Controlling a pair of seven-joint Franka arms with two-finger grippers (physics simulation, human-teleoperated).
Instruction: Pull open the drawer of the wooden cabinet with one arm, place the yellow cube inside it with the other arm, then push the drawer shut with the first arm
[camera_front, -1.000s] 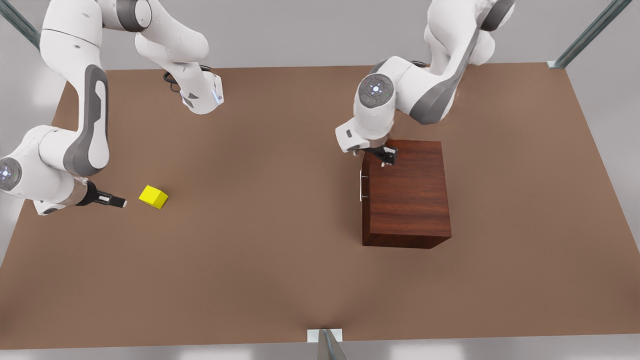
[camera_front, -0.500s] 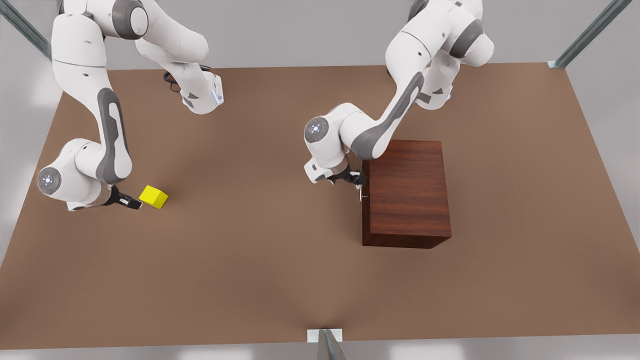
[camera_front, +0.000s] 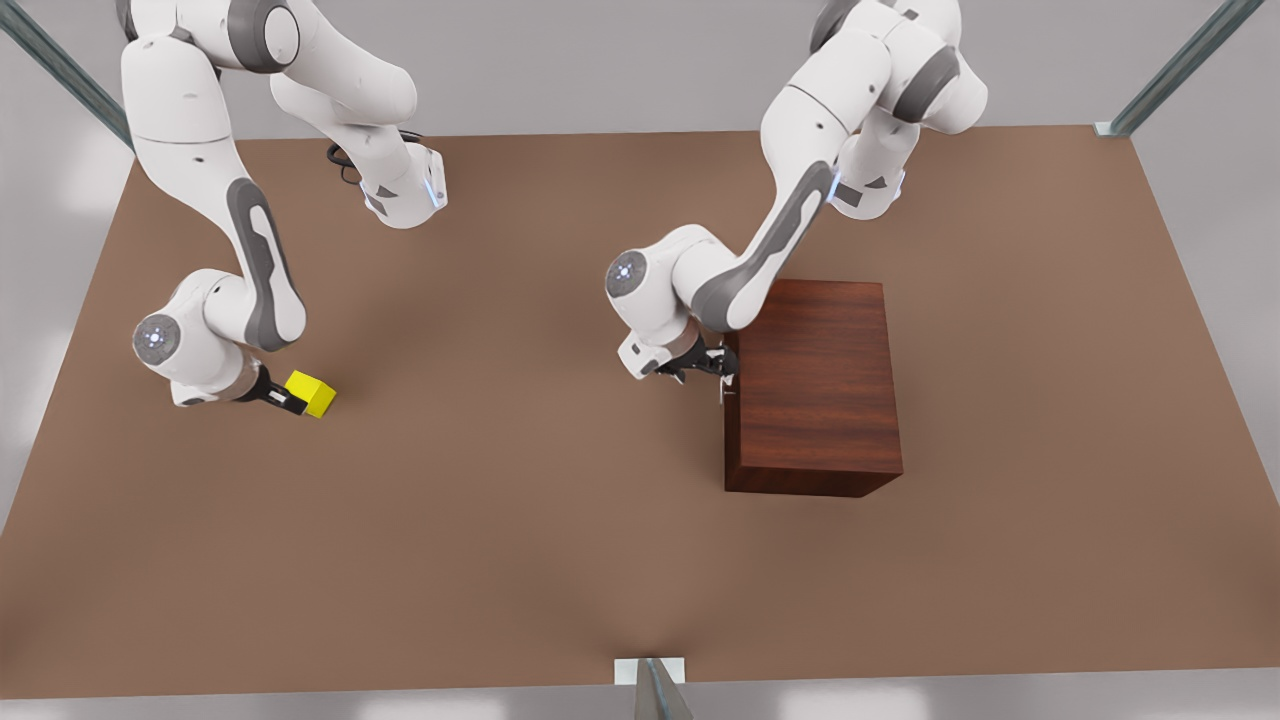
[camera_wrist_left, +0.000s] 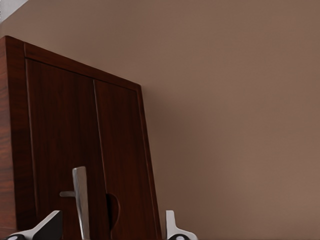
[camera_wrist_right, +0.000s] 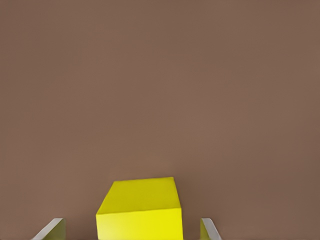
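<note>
The wooden cabinet (camera_front: 815, 385) stands on the table at the front view's right, and its drawer (camera_wrist_left: 60, 130) sits flush and closed. A thin silver handle (camera_front: 722, 388) crosses the drawer front. My left gripper (camera_front: 722, 366) is open at that front, and in the left wrist view the handle (camera_wrist_left: 80, 200) lies between its fingertips (camera_wrist_left: 170, 226) with gaps on both sides. The yellow cube (camera_front: 312, 393) rests on the table at the front view's left. My right gripper (camera_front: 287, 398) is open around the cube (camera_wrist_right: 142, 207), with a finger on each side, apart from it.
The brown table (camera_front: 520, 520) stretches wide between the cube and the cabinet. Metal frame posts (camera_front: 1180, 65) rise at the table's far corners, and another post (camera_front: 655, 690) stands at the middle of the near edge.
The left gripper came down from the cabinet's top to the drawer handle. The right gripper slid along the table toward the cube until its fingers flanked it. Cube and cabinet stayed put.
</note>
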